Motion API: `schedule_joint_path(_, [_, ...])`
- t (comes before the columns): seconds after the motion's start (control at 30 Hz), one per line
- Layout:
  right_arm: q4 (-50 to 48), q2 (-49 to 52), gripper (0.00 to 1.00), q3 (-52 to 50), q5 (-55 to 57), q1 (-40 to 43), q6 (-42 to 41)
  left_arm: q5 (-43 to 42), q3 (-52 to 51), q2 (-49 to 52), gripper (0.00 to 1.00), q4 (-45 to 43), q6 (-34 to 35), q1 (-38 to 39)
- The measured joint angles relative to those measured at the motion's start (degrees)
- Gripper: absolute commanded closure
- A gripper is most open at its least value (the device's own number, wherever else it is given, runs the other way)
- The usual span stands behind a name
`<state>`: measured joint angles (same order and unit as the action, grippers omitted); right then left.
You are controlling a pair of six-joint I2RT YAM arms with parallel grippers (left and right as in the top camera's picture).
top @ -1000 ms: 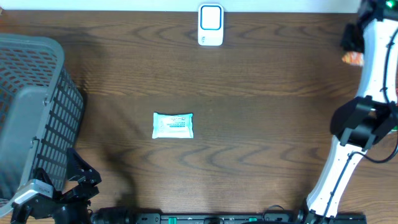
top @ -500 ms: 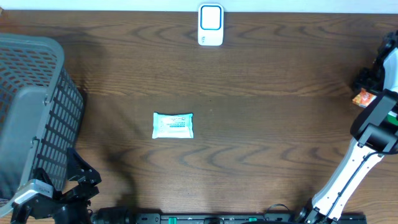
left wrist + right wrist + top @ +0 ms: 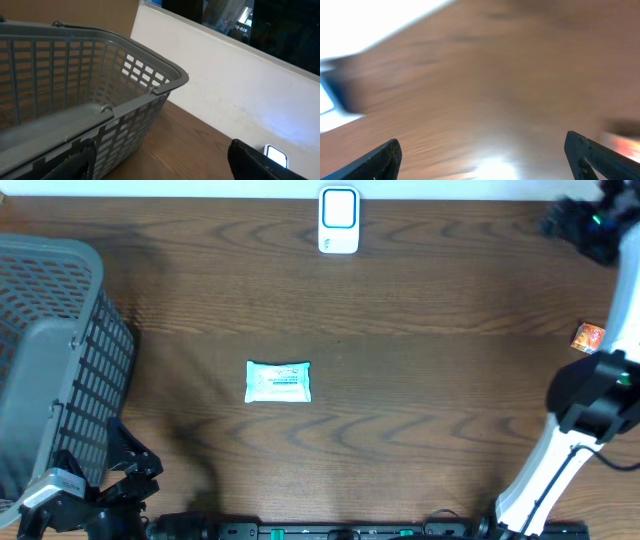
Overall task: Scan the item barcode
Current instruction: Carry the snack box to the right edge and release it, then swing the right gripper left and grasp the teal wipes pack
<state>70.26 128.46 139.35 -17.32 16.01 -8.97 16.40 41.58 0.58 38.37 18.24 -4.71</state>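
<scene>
packet (image 3: 278, 381) lies flat, well apart from scanner (image 3: 339, 220) — left gripper (image 3: 167, 162) and right gripper (image 3: 485, 155) both wide, empty — pickup and scan look undone.

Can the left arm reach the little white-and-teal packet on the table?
Probably yes: the open left gripper sits beside the grey mesh basket, and only bare wooden table lies between it and the white-and-teal packet.

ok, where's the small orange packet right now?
Overhead view: the orange packet lies on the table at the far right edge, close beside the right arm and its white link, far right of the teal packet.
</scene>
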Motion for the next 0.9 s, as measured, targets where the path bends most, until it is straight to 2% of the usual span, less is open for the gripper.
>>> schedule_joint_path(0.07, [0.8, -1.0, 0.01, 0.5, -6.1, -5.3, 1.0, 0.0, 0.0, 0.0, 0.16, 0.0, 0.0, 0.0])
schedule_joint_path(0.2, [8.0, 0.7, 0.01, 0.4, -12.6, -18.4, 9.7, 0.0, 0.0, 0.0, 0.15, 0.0, 0.0, 0.0])
schedule_joint_path(0.3, [12.7, 3.4, 0.01, 0.0, -12.1, -28.3, 17.3, 0.0, 0.0, 0.0, 0.16, 0.0, 0.0, 0.0])
schedule_joint_path(0.43, [16.0, 6.4, 0.01, -0.5, -7.1, -39.3, 22.1, 0.0, 0.0, 0.0, 0.15, 0.0, 0.0, 0.0])
schedule_joint_path(0.67, [14.2, 8.8, 0.01, -2.1, 11.3, -54.6, 17.6, 0.0, 0.0, 0.0, 0.15, 0.0, 0.0, 0.0])
schedule_joint_path(0.9, [12.3, 8.9, 0.01, -5.8, 21.6, -64.7, 8.3, 0.0, 0.0, 0.0, 0.16, 0.0, 0.0, 0.0])
